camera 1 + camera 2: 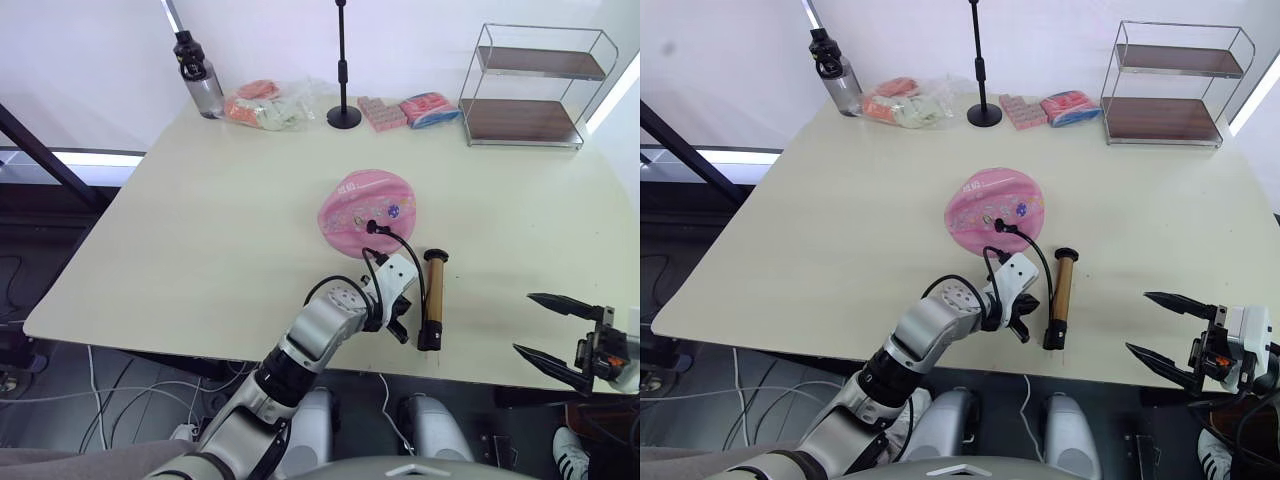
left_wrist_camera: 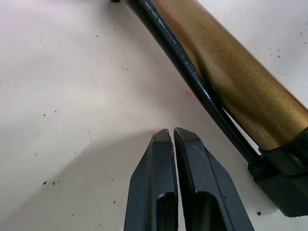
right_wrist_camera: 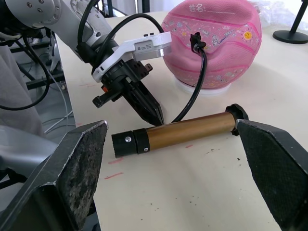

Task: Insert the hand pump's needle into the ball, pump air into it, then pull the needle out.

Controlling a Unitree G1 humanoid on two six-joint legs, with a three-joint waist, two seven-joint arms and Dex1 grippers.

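The pink ball (image 1: pixel 367 212) sits mid-table, partly caved in. A black fitting (image 3: pixel 196 41) at the end of the hose (image 3: pixel 195 91) is pressed into the ball's top, and the needle itself is hidden. The hand pump (image 1: pixel 433 298) lies flat in front of the ball, with its bronze barrel (image 2: pixel 231 72) beside my left gripper (image 2: pixel 172 131). That gripper is shut with nothing in it, and its tips (image 3: pixel 156 117) rest on the table close to the barrel's black end. My right gripper (image 1: pixel 523 322) hangs wide open over the table's front right part, well apart from the pump.
Along the far edge stand a water bottle (image 1: pixel 198 75), a bag of snacks (image 1: pixel 265 105), a black stand's base (image 1: pixel 344 117), pink packets (image 1: pixel 430 108) and a two-tier wire shelf (image 1: pixel 530 85). The table's front edge (image 1: pixel 200 345) runs just below the pump.
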